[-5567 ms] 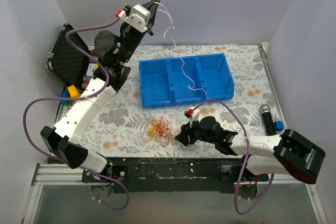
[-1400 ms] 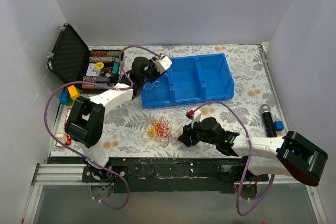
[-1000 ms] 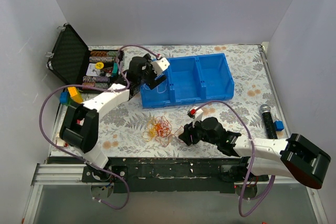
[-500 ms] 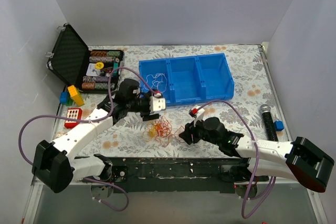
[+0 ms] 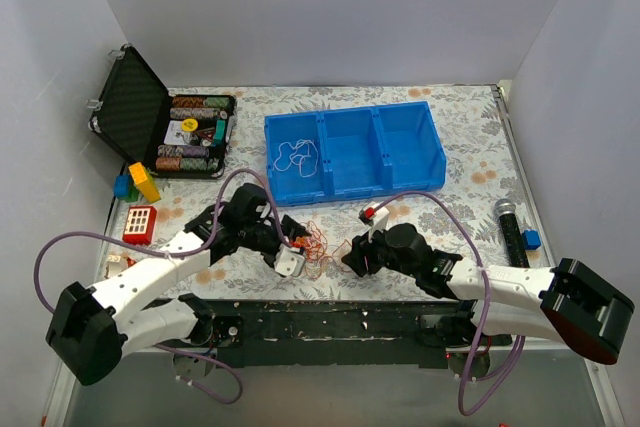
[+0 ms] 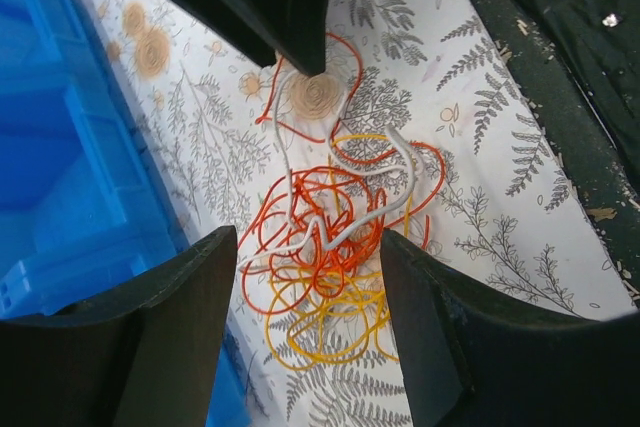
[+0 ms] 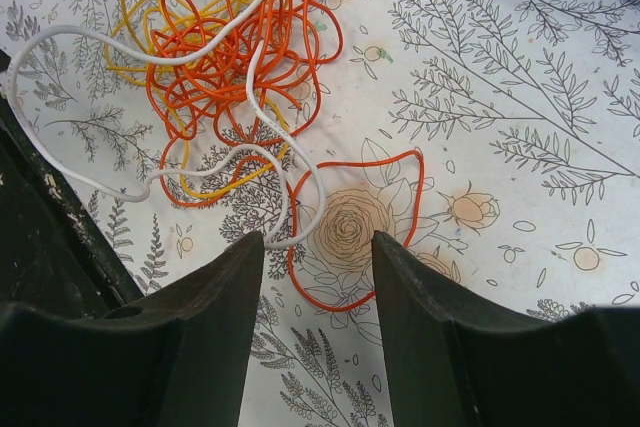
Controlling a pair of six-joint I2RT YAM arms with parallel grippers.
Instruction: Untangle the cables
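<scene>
A tangle of red-orange, yellow and white cables (image 5: 314, 239) lies on the floral cloth near the table's front edge. My left gripper (image 5: 290, 261) hovers at its left side, open; in the left wrist view the tangle (image 6: 330, 247) sits just ahead of the open left gripper (image 6: 308, 247), nothing held. My right gripper (image 5: 349, 256) stands open at the tangle's right. In the right wrist view a red loop (image 7: 355, 227) and a white strand (image 7: 280, 187) lie ahead of the open right gripper (image 7: 320, 247). A separate white cable (image 5: 293, 157) rests in the left compartment of the blue bin (image 5: 350, 109).
An open black case of poker chips (image 5: 190, 132) stands at the back left, with toy blocks (image 5: 140, 182) and a red toy (image 5: 140, 222) in front of it. A microphone (image 5: 508, 227) lies at the right. The table's dark front edge (image 6: 560, 67) runs close by the tangle.
My left arm has swung from the blue bin down to the tangle, leaving the white cable in the bin's left compartment, and its jaws have widened. The right arm has barely moved.
</scene>
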